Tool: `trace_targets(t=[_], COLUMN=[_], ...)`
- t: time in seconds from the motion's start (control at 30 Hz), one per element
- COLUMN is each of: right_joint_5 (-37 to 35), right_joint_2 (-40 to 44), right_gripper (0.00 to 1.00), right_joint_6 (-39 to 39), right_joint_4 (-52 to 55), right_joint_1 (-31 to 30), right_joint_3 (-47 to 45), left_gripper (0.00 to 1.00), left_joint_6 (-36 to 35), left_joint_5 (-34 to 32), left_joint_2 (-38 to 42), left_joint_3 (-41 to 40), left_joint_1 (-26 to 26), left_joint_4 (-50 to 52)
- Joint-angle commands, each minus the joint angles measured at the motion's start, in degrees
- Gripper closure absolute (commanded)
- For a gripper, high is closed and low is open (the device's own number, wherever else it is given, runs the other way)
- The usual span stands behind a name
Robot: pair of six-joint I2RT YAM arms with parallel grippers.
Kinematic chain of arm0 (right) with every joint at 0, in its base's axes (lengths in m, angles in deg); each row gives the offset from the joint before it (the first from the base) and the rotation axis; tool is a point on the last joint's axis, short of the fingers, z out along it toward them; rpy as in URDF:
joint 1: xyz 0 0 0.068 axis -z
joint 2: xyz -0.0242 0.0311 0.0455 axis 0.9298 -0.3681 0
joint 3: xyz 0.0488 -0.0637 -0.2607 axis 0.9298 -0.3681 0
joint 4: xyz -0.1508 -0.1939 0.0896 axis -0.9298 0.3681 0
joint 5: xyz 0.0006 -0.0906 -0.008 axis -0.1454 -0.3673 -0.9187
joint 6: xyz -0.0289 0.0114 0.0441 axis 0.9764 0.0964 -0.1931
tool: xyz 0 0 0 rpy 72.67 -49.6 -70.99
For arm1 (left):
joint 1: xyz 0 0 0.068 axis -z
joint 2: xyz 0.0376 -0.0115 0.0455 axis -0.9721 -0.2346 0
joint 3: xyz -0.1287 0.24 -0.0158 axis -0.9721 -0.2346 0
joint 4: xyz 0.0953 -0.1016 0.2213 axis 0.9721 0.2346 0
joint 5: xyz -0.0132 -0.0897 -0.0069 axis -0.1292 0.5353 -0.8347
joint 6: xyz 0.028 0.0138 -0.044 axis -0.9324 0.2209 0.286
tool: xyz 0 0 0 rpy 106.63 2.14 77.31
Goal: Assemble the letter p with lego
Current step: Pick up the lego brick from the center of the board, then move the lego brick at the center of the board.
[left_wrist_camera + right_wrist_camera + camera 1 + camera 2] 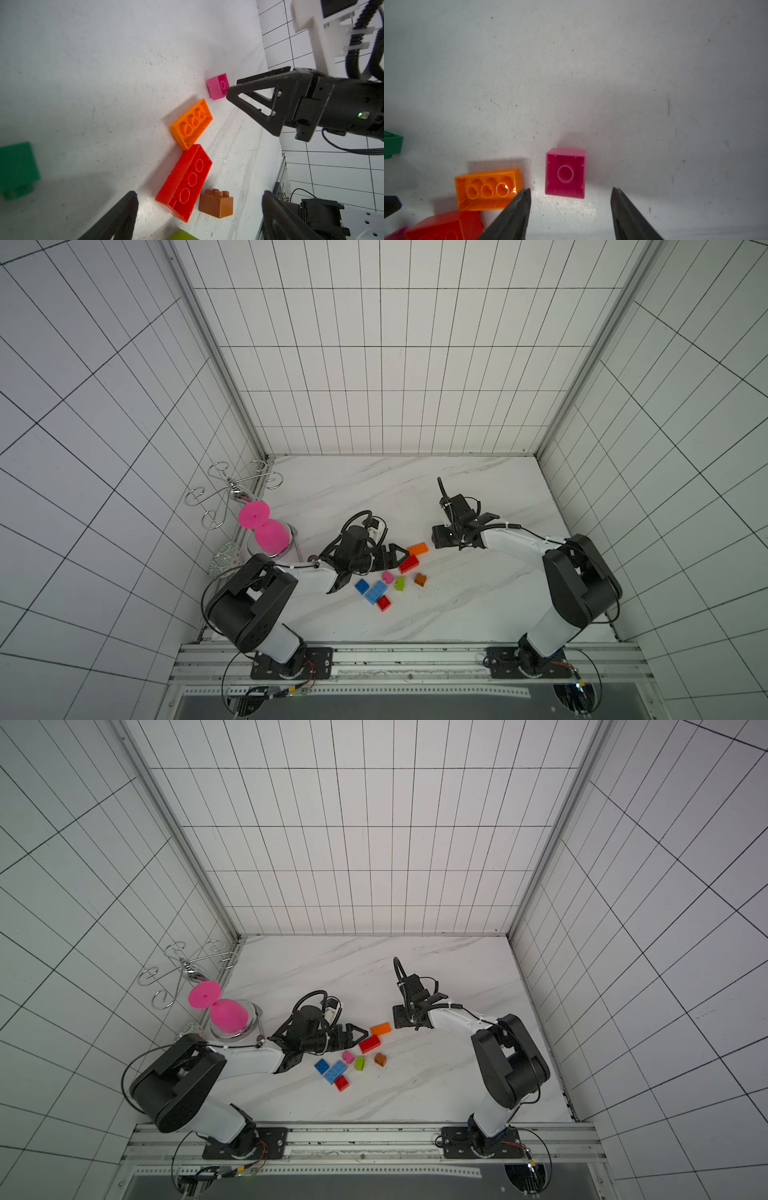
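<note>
The right pincer (571,189) hangs low over the marble counter (591,72) with its jaws apart, and between them a magenta brick (565,173) lies hollow side up just beside the orange brick (488,188); a clear gap shows between that brick and each of the fingers (517,209). The orange brick is also upturned, and a long red brick (185,182), upturned too, lies just beside its other end, with a brown brick (216,203) studs-up just past it. The left pincer (199,192) is spread wide and grips nothing, its tips near the long red brick. In a top view a pink brick (387,577), a lime brick (400,583), a blue brick (361,585), a light blue brick (376,592) and a small red brick (383,603) lie scattered on the orange brick's side nearer the arm bases, and a green brick (17,170) sits well apart from it
</note>
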State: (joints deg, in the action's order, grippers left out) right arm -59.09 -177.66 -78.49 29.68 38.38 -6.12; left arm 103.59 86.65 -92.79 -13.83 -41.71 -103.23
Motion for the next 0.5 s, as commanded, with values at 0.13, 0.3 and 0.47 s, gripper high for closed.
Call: trace_targets(t=[0.13, 0.3, 0.47], right_joint_5=[0.23, -2.05, -4.42], right_joint_2=[-5.85, -8.05, -10.49], right_gripper=[0.43, 0.49, 0.53], right_joint_6=[0.55, 0.42, 0.46], right_joint_4=[8.43, 10.03, 11.37], right_joint_1=[0.16, 0.19, 0.24], right_joint_3=[6.93, 9.53, 12.25], left_gripper=[0.12, 0.12, 0.13], left_joint_6=[3.31, 4.54, 5.06], left_joint_5=[1.67, 1.82, 2.13], left_joint_2=[-5.8, -9.74, -12.54], left_joint_3=[3.34, 4.47, 5.65], left_joint_1=[2.75, 4.12, 4.39], left_joint_4=[-6.28, -9.09, -11.09])
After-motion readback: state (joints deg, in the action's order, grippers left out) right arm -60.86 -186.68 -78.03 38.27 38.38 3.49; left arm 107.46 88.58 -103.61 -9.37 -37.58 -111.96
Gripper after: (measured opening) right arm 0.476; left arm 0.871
